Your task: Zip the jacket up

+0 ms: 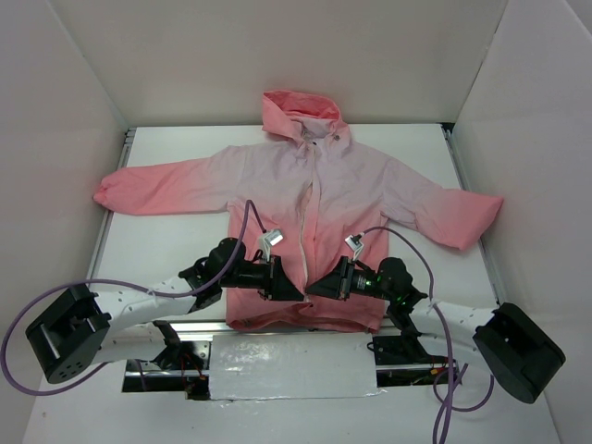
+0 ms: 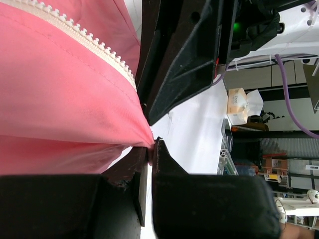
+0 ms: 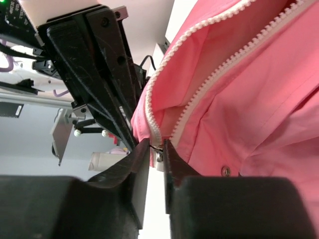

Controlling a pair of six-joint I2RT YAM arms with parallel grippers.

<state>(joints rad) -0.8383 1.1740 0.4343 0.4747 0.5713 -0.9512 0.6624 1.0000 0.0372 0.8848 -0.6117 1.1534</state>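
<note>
The pink jacket (image 1: 351, 190) lies flat and face up on the table, hood at the far side, sleeves spread. Its light zipper (image 1: 305, 217) runs down the front and is open at the hem. My left gripper (image 1: 294, 292) is shut on the hem corner of the jacket's left panel (image 2: 60, 99), beside the zipper teeth (image 2: 84, 37). My right gripper (image 1: 316, 288) is closing on the small metal zipper slider (image 3: 159, 152) at the bottom of the two tooth rows on the jacket (image 3: 259, 99). The two grippers almost touch at the hem.
White walls enclose the white table (image 1: 176, 250) on three sides. A shiny sheet (image 1: 291, 365) covers the near edge between the arm bases. A metal rail (image 1: 111, 217) runs along the table's left side. A purple cable (image 1: 248, 217) arcs over the jacket.
</note>
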